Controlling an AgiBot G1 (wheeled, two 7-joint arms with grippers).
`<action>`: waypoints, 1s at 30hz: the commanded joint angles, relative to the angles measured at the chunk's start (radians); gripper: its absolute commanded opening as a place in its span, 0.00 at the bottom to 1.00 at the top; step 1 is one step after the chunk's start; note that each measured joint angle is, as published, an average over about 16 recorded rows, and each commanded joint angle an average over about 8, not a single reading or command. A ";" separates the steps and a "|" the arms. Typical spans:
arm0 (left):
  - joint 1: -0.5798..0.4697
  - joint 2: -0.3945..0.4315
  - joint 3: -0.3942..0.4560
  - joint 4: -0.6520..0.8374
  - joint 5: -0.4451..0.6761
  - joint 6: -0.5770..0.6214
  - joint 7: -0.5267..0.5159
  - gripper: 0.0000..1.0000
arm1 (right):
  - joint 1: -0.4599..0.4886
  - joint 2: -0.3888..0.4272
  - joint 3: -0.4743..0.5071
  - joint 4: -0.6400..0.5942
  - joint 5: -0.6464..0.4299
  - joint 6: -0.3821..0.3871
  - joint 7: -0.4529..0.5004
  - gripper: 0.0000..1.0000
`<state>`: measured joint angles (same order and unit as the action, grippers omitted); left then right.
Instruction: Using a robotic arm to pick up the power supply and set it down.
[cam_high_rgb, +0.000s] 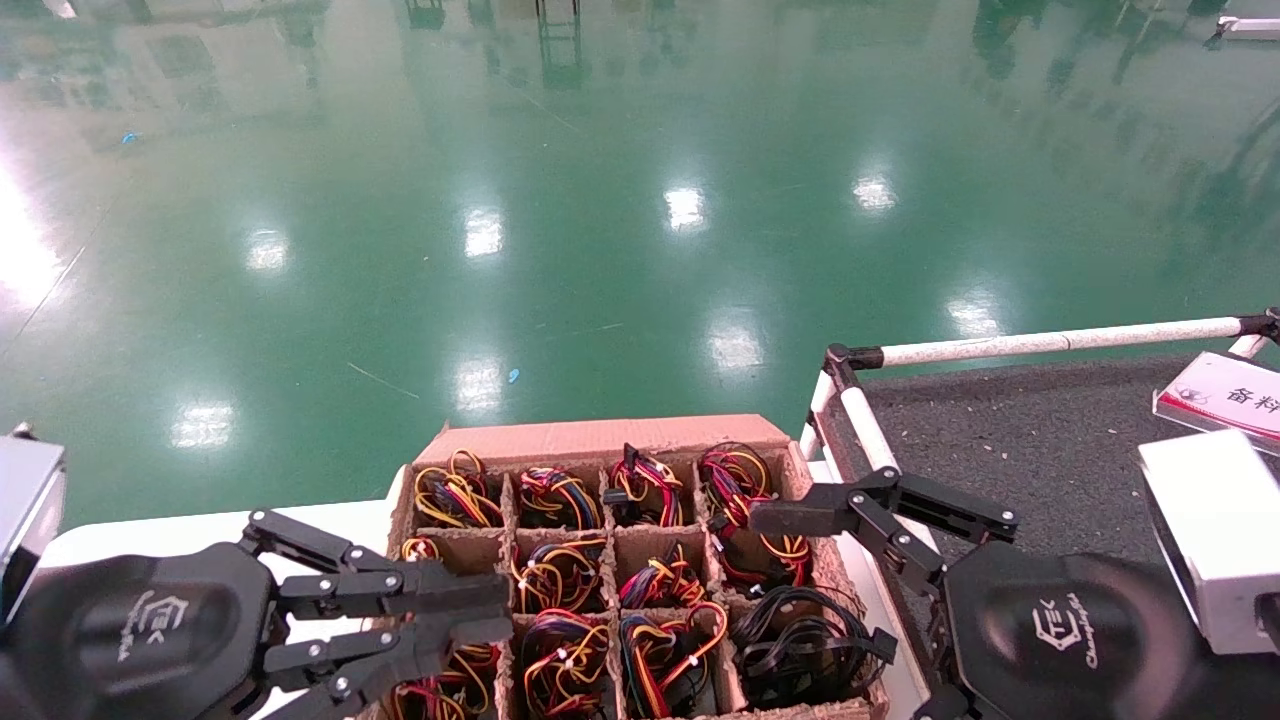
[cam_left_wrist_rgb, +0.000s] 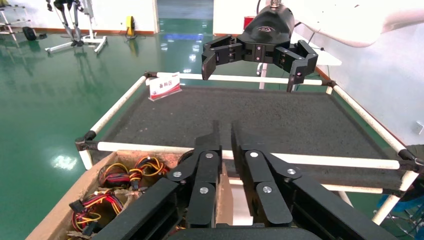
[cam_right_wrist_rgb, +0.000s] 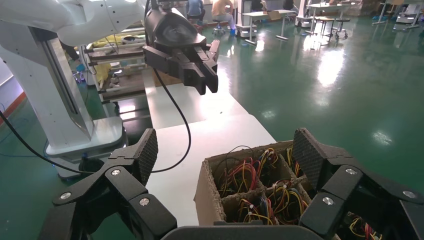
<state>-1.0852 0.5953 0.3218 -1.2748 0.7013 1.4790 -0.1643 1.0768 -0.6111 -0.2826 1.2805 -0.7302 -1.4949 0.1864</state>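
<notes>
Right gripper (cam_high_rgb: 850, 600) is spread wide and holding nothing. It hangs over the right edge of the cardboard box (cam_high_rgb: 600, 437), one finger reaching in over the far-right cells. Right wrist view confirms it: both pads far apart, box rim between them (cam_right_wrist_rgb: 226, 150).

Left gripper (cam_high_rgb: 500, 612) has its fingers nearly pressed together with only a thin slit between them, gripping nothing. It sits over the near-left cells of the box.

Power supply (cam_high_rgb: 800, 645) is in the near-right cell of the box. All that shows is its bundle of all-black cables, loosely coiled and filling the cell, with one black plug (cam_high_rgb: 880, 645) sticking out over the right wall. The metal case is buried under the cables, so I can't tell which way it faces or how its long axis lies.

Other cells hold red, yellow and orange wire bundles (cam_high_rgb: 560, 575).

Box stands on a white table (cam_high_rgb: 150, 535). Just to its right is a dark mat (cam_high_rgb: 1000, 450) in a white tube frame, with a label card (cam_high_rgb: 1225, 395) at the far right.
</notes>
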 joint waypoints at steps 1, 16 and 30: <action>0.000 0.000 0.000 0.000 0.000 0.000 0.000 0.00 | 0.000 0.000 0.000 0.000 0.000 0.000 0.000 1.00; 0.000 0.000 0.000 0.000 0.000 0.000 0.000 1.00 | -0.027 0.031 -0.050 -0.055 -0.172 0.068 -0.018 1.00; 0.000 0.000 0.001 0.001 0.000 0.000 0.000 1.00 | -0.047 0.033 -0.116 -0.060 -0.391 0.225 0.031 0.00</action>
<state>-1.0856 0.5953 0.3224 -1.2743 0.7010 1.4791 -0.1639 1.0265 -0.5791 -0.3962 1.2197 -1.1142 -1.2716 0.2152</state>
